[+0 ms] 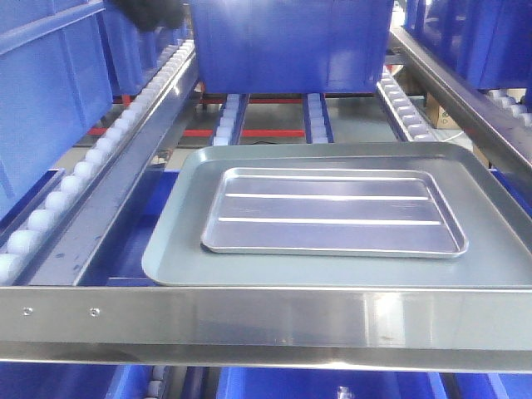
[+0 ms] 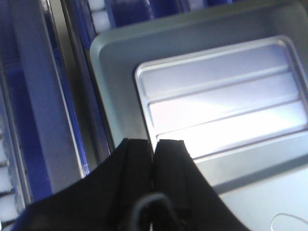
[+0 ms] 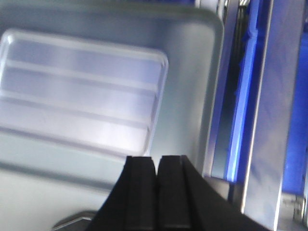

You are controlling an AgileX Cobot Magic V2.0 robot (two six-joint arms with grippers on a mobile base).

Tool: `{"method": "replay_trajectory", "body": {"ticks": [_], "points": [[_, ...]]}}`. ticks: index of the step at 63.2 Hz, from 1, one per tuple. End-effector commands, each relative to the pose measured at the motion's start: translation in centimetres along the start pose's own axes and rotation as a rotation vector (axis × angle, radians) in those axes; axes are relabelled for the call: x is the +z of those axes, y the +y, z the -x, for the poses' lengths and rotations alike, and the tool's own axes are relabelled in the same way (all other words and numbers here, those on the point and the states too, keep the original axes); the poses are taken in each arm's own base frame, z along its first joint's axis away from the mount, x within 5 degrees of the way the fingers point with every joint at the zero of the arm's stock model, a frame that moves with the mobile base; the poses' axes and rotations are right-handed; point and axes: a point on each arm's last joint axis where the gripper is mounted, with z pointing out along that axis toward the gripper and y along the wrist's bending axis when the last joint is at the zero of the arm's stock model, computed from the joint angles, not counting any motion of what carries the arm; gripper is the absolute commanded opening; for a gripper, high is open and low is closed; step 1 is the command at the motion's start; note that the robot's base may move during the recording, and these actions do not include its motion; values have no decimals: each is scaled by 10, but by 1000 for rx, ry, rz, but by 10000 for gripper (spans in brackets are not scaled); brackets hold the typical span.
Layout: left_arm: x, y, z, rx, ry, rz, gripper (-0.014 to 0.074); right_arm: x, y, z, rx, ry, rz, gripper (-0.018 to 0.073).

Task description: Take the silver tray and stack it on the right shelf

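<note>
Left gripper (image 2: 154, 149) shows in the left wrist view w/ both black fingers pressed together, only a thin seam between them, nothing held. It hangs high up at the top left of the front view, well away from the trays. Right gripper (image 3: 156, 166) looks the same in the right wrist view: fingers together, narrow dark line between, empty. It is well away from the silver tray, out of the front view, not touching it as far as visible.

Front view: silver tray (image 1: 332, 212) lies flat inside the bigger grey tray (image 1: 174, 241), roughly centred, two long ridges running left-right across its base, rim up. Grey tray rests on the shelf (image 1: 266, 320) right behind the shiny front bar, which has two small screws near its left end (image 1: 60, 312). White rollers (image 1: 91, 162) run along the rail on the left, going back and up to the right. More roller rails (image 1: 312, 116) sit further back under a big blue crate (image 1: 287, 46), which stands behind the trays, well apart from them. Another blue crate (image 1: 46, 91) is at far left, beside the roller rail. Dark blurry shape at top left (image 1: 150, 12), prob. the left gripper. Neither gripper is clear in the front view.
</note>
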Motion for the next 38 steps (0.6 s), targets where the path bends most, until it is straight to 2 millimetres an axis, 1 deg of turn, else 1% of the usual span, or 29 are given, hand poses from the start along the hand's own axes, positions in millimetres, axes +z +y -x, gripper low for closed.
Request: {"method": "replay_trajectory", "body": {"ticks": [1, 5, 10, 14, 18, 22, 29, 32, 38], "points": [[-22, 2, -9, 17, -143, -52, -97, -12, -3, -10, -33, -110, 6, 50], [-19, 6, -33, 26, -146, -67, -101, -12, -5, -26, -40, -107, 5, 50], [-20, 11, -56, 37, -170, -84, -101, -14, -8, -44, -40, -112, 5, 50], [-20, 16, -78, 52, -180, -94, -101, -17, -10, -57, -40, -127, 7, 50], [-26, 20, -92, 70, -221, -106, -101, -22, -12, -67, -41, -144, 9, 50], [-33, 24, -108, 82, -251, -114, -101, -33, -13, -76, -42, -191, 15, 50], [-55, 31, -123, 77, -325, -130, -101, -53, -14, -89, -66, -279, 25, 50], [-68, 35, -127, 71, -370, -137, -101, -65, -14, -94, -76, -334, 31, 50], [-101, 42, -135, 53, -472, -147, -101, -90, -15, -105, -90, -455, 44, 50]]}}
